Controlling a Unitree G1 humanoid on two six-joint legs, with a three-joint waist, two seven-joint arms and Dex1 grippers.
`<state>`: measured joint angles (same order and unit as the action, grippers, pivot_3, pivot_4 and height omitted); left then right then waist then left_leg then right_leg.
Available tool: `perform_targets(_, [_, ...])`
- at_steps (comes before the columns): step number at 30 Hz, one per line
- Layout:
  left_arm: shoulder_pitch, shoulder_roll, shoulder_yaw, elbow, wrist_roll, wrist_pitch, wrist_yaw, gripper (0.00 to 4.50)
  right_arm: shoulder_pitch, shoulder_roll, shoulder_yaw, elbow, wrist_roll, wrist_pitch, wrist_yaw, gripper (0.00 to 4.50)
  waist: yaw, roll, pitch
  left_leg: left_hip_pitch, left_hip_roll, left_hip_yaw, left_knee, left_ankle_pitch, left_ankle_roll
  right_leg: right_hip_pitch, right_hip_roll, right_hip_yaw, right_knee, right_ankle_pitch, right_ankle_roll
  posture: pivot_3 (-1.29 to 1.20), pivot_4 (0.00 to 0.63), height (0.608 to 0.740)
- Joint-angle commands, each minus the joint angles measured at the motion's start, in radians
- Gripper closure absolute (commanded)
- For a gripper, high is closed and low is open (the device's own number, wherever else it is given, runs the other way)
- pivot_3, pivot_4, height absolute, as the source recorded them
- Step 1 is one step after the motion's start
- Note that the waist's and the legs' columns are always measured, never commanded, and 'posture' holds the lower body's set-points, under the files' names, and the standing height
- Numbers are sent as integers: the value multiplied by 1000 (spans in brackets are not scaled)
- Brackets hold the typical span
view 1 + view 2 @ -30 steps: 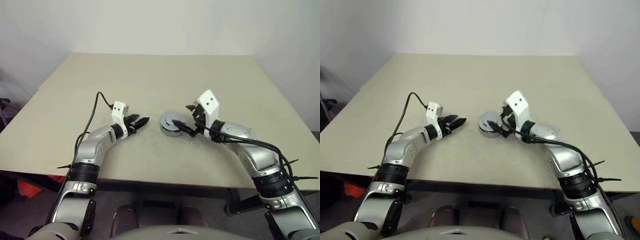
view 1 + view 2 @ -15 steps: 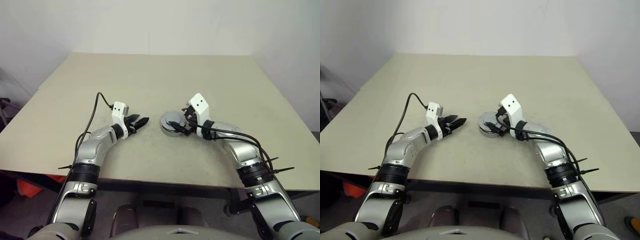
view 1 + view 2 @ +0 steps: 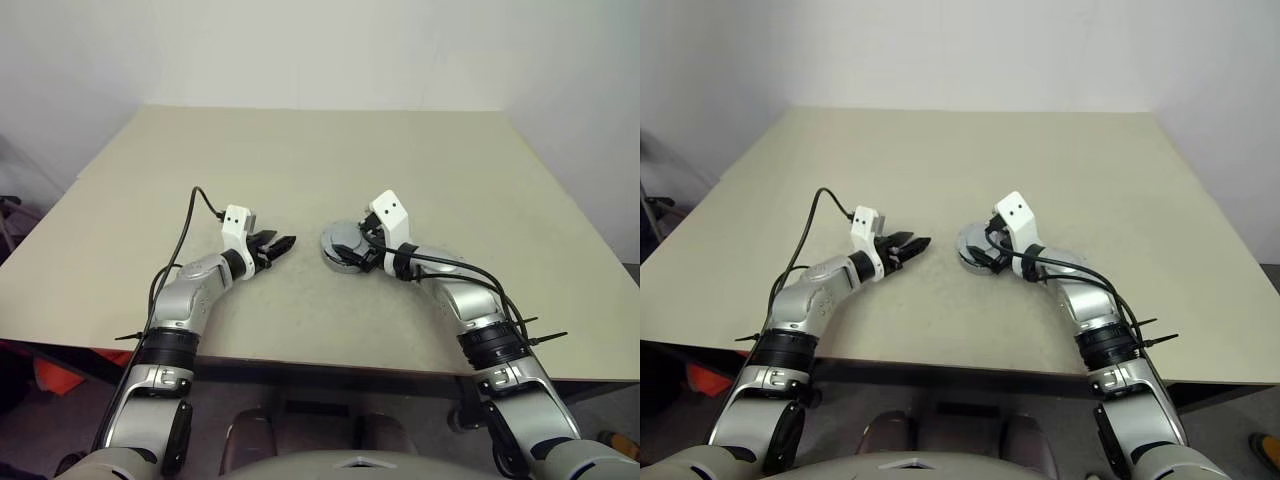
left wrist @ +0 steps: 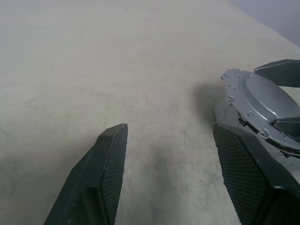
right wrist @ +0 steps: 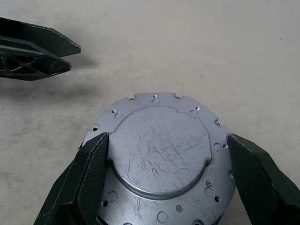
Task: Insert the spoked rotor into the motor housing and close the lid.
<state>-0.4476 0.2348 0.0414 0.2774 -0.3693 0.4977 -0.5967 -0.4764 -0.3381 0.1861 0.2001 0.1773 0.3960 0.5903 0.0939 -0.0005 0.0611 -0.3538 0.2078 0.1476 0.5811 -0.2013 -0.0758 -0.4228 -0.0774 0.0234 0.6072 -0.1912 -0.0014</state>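
Resting near the middle of a beige table (image 3: pixel 300 150) is the lid (image 5: pixel 161 152), a plain grey round cap with small holes round its rim, sitting tilted on top of the motor housing (image 3: pixel 341 262). In the left wrist view one edge of the cap stands higher than the other, with a dark gap beneath it, so it is not seated flat. The right gripper (image 5: pixel 166 161) reaches in from the robot's right with its two black fingers spread wide, one finger (image 5: pixel 89 168) at each side of the cap, right at its rim; whether the pads press on it cannot be told. The left gripper (image 3: pixel 277 244) hangs just above the table to the robot's left of the housing, apart from it, fingers partly open and empty, tips pointing toward the cap.
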Motion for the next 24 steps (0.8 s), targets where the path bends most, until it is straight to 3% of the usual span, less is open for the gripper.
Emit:
perform_targets(1, [-4, 9, 14, -39, 1, -21, 3, 1466, -15, 1, -31, -21, 4, -6, 10, 413, 0, 0, 0, 0, 0, 0, 0, 0, 0, 0, 0, 0, 0, 0, 0, 0, 0, 740])
perform_targets(5, [-4, 9, 14, -38, 1, -20, 5, 1466, -12, -5, -44, -59, 14, 3, 22, 1371, 0, 0, 0, 1, 0, 0, 0, 0, 0, 0, 0, 0, 0, 0, 0, 0, 0, 740])
perform_targets(24, [-15, 5, 10, -22, 5, -26, 1, 1466, 31, -32, -48, -126, 20, 38, 93, 1370, 1, 0, 0, 1, 0, 0, 0, 0, 1, 0, 0, 0, 0, 0, 0, 0, 0, 740])
